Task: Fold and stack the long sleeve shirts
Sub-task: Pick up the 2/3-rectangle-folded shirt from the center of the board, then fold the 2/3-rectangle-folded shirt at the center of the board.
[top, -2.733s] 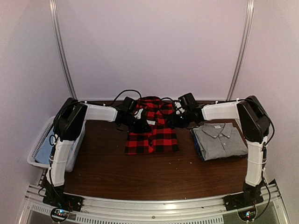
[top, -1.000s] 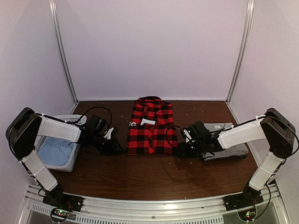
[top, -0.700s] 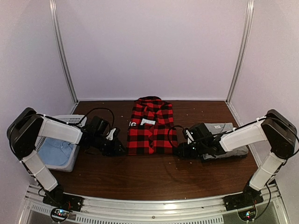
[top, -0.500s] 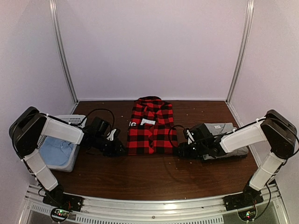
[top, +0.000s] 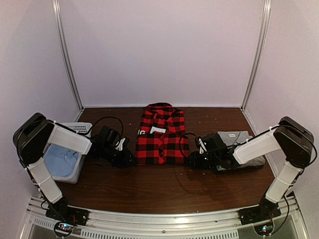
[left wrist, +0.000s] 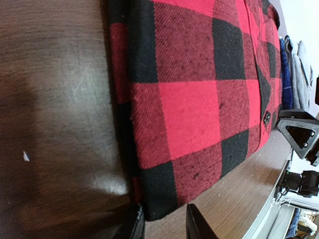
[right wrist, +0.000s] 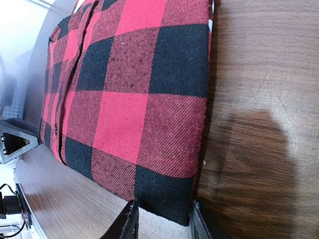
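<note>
One plaid shirt [top: 162, 137], one grey shirt [top: 238, 135], one basket [top: 76, 128], perhaps one cloth [top: 59, 162]

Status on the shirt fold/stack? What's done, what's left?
Done: the red-and-black flannel lies folded mid-table, and the grey shirt lies folded on the right arm's side. In hand: the left gripper and right gripper each straddle a near corner of the flannel, jaws open, not clamped. Left: grip, then probably stack the flannel with the grey shirt; the two lie apart.

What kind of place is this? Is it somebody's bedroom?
Probably a robot test booth, not a bedroom. A left arm and right arm are bolted at the table edge, plain pale walls close it in, and a folded flannel shirt lies between them.
</note>
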Controlling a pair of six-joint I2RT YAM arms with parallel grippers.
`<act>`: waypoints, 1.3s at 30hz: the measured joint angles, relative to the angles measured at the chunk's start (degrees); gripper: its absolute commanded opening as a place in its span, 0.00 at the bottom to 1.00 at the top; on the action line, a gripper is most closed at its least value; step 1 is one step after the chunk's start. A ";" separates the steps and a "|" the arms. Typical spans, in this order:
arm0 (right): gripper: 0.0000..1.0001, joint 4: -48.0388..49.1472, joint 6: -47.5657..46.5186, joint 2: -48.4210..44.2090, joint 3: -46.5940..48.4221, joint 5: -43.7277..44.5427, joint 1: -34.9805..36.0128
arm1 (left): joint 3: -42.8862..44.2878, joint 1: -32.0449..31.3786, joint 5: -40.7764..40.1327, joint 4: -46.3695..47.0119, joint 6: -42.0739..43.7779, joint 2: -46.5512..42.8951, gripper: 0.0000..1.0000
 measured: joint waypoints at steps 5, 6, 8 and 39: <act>0.27 0.57 0.46 0.39 -0.02 -0.26 0.00 | 0.74 -0.33 -0.07 0.63 -0.31 1.05 0.19; 0.24 0.59 0.55 0.44 -0.02 -0.28 0.00 | 0.81 -0.39 -0.17 0.72 -0.39 1.20 0.17; 0.12 0.52 0.55 0.61 -0.04 -0.39 -0.02 | 0.85 -0.48 -0.42 0.72 -0.66 1.40 0.10; 0.00 -12.24 7.28 -33.11 -12.79 8.66 18.99 | -10.43 -16.28 -9.01 -17.20 -7.93 -33.90 0.00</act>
